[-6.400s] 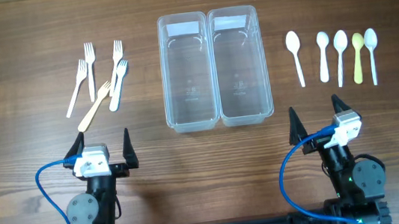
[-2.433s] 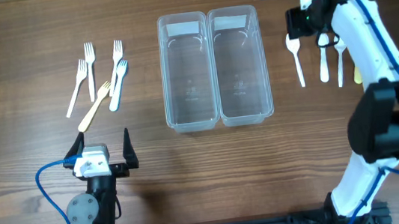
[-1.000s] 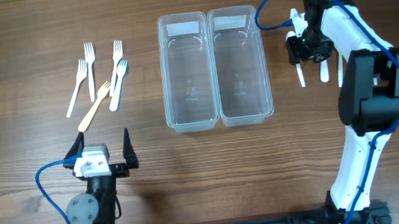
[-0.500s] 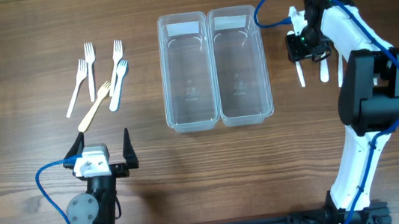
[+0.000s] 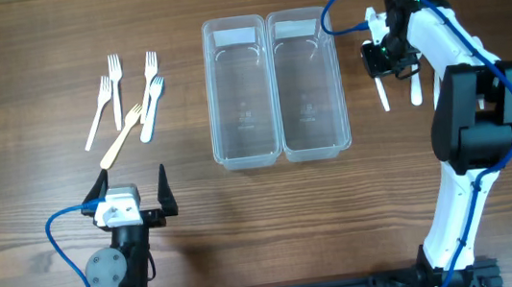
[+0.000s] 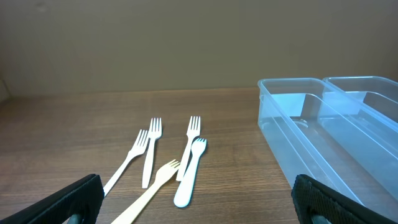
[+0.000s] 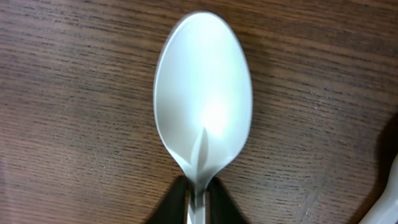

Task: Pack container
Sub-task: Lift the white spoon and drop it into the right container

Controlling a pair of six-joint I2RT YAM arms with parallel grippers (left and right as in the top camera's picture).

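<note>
Two clear plastic containers (image 5: 241, 92) (image 5: 307, 84) stand side by side at the table's centre, both empty. My right gripper (image 5: 383, 56) is over the leftmost white spoon (image 5: 384, 96) just right of them. In the right wrist view the black jaws (image 7: 198, 190) are shut on the neck of that spoon (image 7: 203, 106), whose bowl lies face up on the wood. Near the front left, my left gripper (image 5: 135, 186) rests wide open with nothing in it (image 6: 202, 202).
Several plastic forks (image 5: 126, 105) (image 6: 168, 162) lie left of the containers, one of them cream coloured. Another white spoon (image 5: 417, 94) lies just right of the held one. My right arm (image 5: 470, 109) covers the spoons farther right. The containers' edge (image 6: 292, 124) shows in the left wrist view.
The right gripper's jaws have closed onto the spoon's neck, and the gripper has moved a long way toward the far side and down. The left arm has not moved.
</note>
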